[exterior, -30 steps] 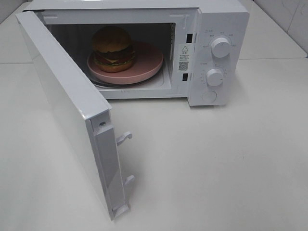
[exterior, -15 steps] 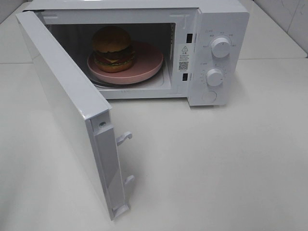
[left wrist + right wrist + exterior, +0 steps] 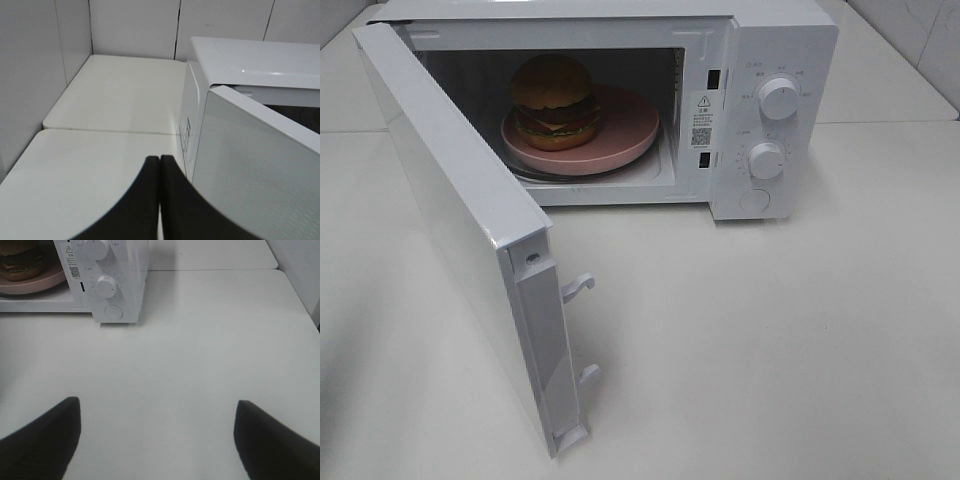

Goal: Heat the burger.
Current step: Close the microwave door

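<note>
- Exterior high: the burger (image 3: 553,100) is seen inside the microwave (image 3: 780,40), whose door (image 3: 450,220) stands open.
- The left gripper (image 3: 159,167) is pressed together, empty, left of the door; the right gripper (image 3: 156,405) is spread.
- Closing is judged in hand; the door must be pushed shut.

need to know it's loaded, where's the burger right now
In the exterior high view the burger sits on the pink plate inside the open microwave, on the plate's left part.

Pale white bench (image 3: 800,340), smooth, split by seams into panels. Standing directly on it, toward the back: white microwave (image 3: 785,40), door (image 3: 450,220) swung wide open.
</note>
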